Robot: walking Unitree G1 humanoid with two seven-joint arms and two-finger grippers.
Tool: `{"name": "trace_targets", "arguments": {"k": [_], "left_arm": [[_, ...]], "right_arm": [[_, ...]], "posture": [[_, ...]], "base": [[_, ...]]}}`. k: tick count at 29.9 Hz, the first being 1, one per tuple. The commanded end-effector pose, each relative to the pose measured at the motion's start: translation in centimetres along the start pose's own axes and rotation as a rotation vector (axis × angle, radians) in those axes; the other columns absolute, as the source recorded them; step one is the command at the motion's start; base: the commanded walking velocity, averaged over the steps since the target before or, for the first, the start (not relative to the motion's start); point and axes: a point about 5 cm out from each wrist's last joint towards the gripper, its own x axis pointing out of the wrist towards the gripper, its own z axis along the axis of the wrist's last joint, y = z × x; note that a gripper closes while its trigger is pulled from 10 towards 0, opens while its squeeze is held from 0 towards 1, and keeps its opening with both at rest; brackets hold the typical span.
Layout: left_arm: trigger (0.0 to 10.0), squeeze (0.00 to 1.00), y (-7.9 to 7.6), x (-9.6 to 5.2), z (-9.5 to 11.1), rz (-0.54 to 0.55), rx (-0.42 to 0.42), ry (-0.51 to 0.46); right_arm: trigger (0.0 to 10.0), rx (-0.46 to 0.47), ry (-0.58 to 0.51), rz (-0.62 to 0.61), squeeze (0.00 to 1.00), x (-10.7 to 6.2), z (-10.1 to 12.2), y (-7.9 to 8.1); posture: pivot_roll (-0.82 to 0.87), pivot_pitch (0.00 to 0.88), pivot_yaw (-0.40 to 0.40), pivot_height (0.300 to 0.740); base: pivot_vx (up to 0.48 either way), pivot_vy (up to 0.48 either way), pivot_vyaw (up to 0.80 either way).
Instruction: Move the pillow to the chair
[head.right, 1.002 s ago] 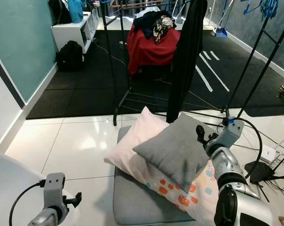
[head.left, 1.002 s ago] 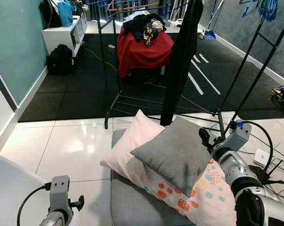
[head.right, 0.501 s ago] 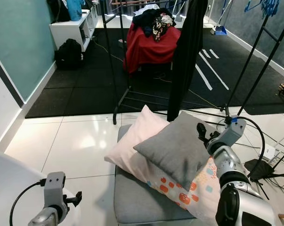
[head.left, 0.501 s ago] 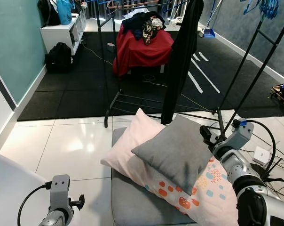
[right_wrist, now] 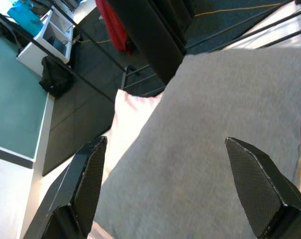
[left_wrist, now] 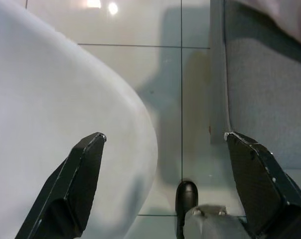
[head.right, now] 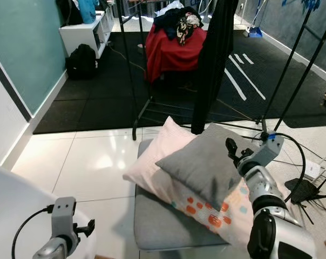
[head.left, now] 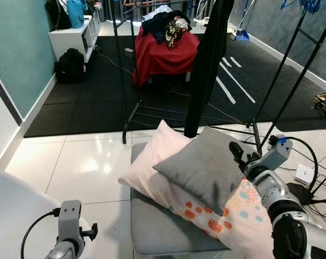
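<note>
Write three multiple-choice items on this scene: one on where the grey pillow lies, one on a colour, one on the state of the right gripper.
1. Where does the grey pillow lie?
A. On the floor
B. On top of the pink pillow
C. On the white shelf

2. What colour is the cloth draped over the furniture in the back?
A. Red
B. Yellow
C. White

3. How is the right gripper?
A. Shut on the grey pillow
B. Shut on a cable
C. Open, above the grey pillow

Answers: 1 B, the grey pillow rests on the pink one; 2 A, the cloth is red; 3 C, the right wrist view shows the fingers spread wide, holding nothing.
</note>
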Motion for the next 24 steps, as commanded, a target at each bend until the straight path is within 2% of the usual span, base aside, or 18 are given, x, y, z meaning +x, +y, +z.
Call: {"name": "trace_targets", "arguments": {"k": [1,13,24], "left_arm": [[10.0,0.00,0.35,-0.21,-0.56,0.004,0.014,0.021],[10.0,0.00,0.34,-0.32,-0.90,-0.001,0.021,0.031],[10.0,0.00,0.47,-0.44,-1.14,-0.004,0.027,0.037]], "right_arm": [[10.0,0.026,0.005,0.003,0.00,-0.03,-0.32,0.02],[10.0,0.026,-0.008,-0.005,0.00,-0.23,0.10,-0.51],[10.0,0.109,-0.041,0.042,0.00,-0.08,0.43,-0.03]], "posture": [[-0.09,0.127,0.012,0.630],[-0.09,0.118,0.018,0.595],[-0.08,0.128,0.030,0.586]], "base": [[0.000,0.000,0.00],[0.000,0.000,0.00],[0.000,0.000,0.00]]}}
